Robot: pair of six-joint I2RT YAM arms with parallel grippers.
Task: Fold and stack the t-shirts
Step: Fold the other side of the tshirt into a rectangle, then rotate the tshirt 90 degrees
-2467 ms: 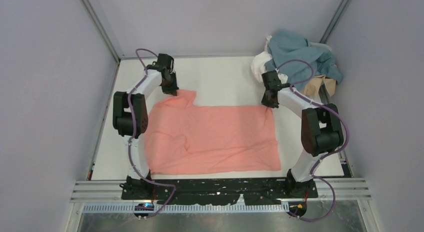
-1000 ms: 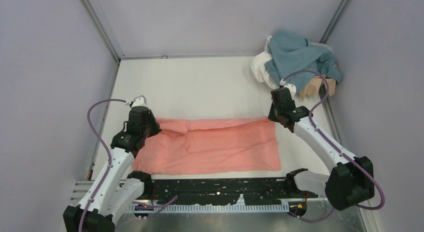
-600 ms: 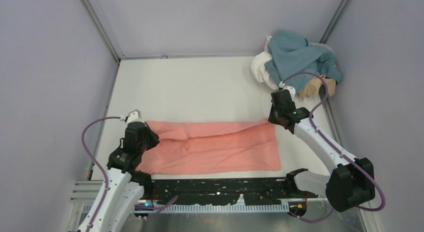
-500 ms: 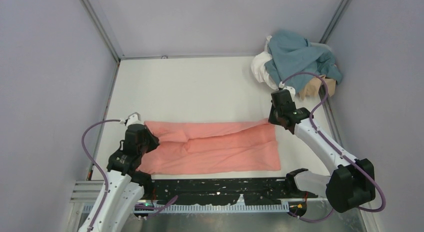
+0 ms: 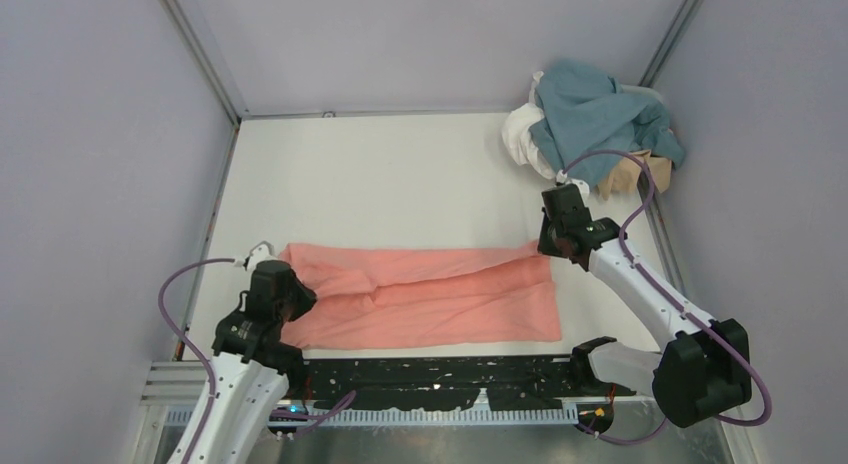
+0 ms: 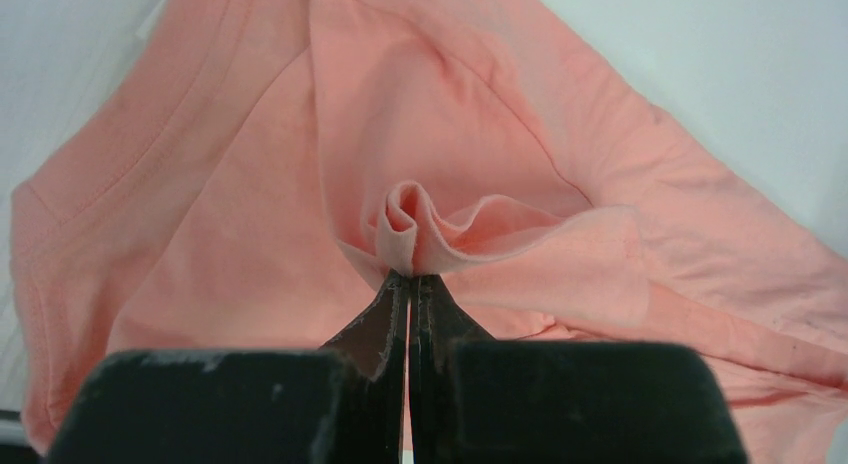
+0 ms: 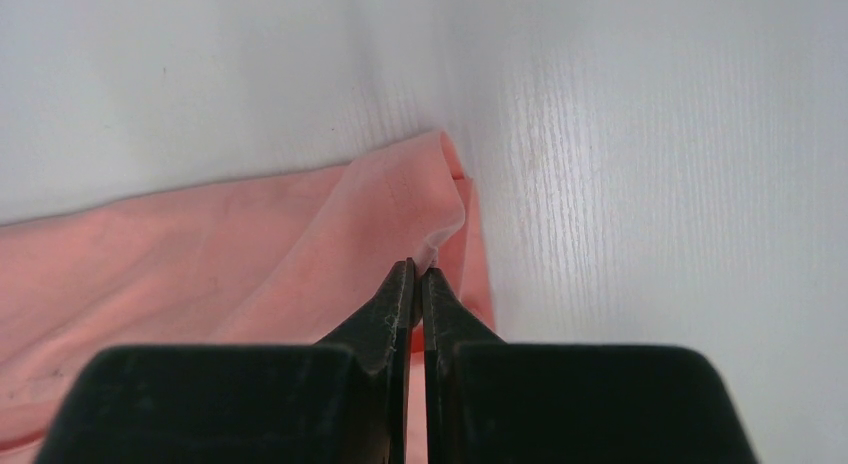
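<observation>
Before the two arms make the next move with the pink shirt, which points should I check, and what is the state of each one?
1. Left hand shut on the salmon-pink cloth t-shirt: ok.
2. Right hand shut on its corner: ok.
3. Both hands level: not ok, the left one is nearer the arm bases.
4. Cloth smooth: not ok, creased near the left hand.
5. Heap of teal-blue, white and tan shirts apart from it: ok.
</observation>
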